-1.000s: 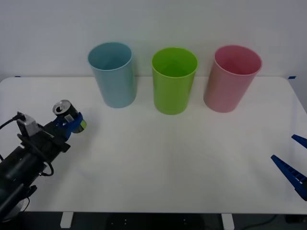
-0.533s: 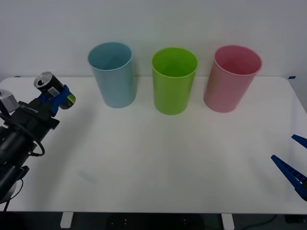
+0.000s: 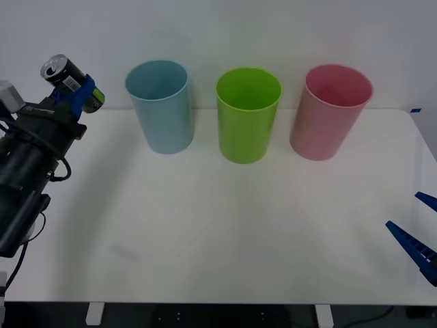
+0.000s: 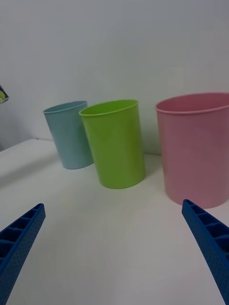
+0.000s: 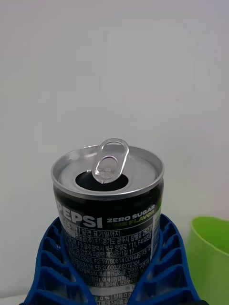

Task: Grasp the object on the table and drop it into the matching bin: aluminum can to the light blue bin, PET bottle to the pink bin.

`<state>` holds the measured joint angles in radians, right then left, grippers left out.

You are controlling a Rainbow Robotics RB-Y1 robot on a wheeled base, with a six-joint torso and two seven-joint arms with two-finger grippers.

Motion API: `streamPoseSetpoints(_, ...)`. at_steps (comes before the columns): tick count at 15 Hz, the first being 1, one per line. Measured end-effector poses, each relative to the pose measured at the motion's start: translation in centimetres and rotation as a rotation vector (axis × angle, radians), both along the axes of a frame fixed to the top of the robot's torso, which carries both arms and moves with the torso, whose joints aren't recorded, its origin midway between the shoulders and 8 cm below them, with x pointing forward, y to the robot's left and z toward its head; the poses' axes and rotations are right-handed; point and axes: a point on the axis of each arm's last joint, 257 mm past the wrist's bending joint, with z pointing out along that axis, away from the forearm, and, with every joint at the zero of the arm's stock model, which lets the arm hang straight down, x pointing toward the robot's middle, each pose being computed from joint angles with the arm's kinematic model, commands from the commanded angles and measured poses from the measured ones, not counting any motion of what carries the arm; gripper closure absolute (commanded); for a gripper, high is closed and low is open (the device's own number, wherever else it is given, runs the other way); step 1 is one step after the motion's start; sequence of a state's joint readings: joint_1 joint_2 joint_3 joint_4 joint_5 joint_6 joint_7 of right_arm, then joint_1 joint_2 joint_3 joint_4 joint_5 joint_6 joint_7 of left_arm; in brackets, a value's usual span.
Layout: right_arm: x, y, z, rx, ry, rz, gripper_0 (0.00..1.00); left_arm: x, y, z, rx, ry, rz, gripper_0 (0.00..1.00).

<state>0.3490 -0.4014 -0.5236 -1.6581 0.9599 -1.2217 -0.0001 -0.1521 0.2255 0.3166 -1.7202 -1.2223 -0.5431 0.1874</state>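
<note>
One aluminum can (image 5: 108,209) in left gripper (image 3: 80,96) | wrist: tab open

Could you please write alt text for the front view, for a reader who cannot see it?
The left gripper, at the table's far left, holds the aluminum can in the air, tilted, its jaws shut on it, left of the light blue bin. On the white table a lime green bin and the pink bin complete the row; the right gripper waits open at the right edge.
</note>
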Motion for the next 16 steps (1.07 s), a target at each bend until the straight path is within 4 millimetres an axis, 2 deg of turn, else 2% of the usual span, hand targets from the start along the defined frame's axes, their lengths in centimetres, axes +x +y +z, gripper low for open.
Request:
streamPoseSetpoints(7, 0.0, 0.0, 0.0, 0.000, 0.000, 0.000, 0.00, 7.3, -2.9, 2.2, 0.076, 0.007, 0.012, 0.97)
streamPoseSetpoints(12, 0.0, 0.0, 0.0, 0.000, 0.000, 0.000, 0.00, 12.5, -6.3, 1.6, 0.180, 0.066, -0.020, 0.97)
streamPoseSetpoints(16, 0.0, 0.0, 0.0, 0.000, 0.000, 0.000, 0.00, 15.4, -8.6, 1.1, 0.252, 0.105, -0.036, 0.97)
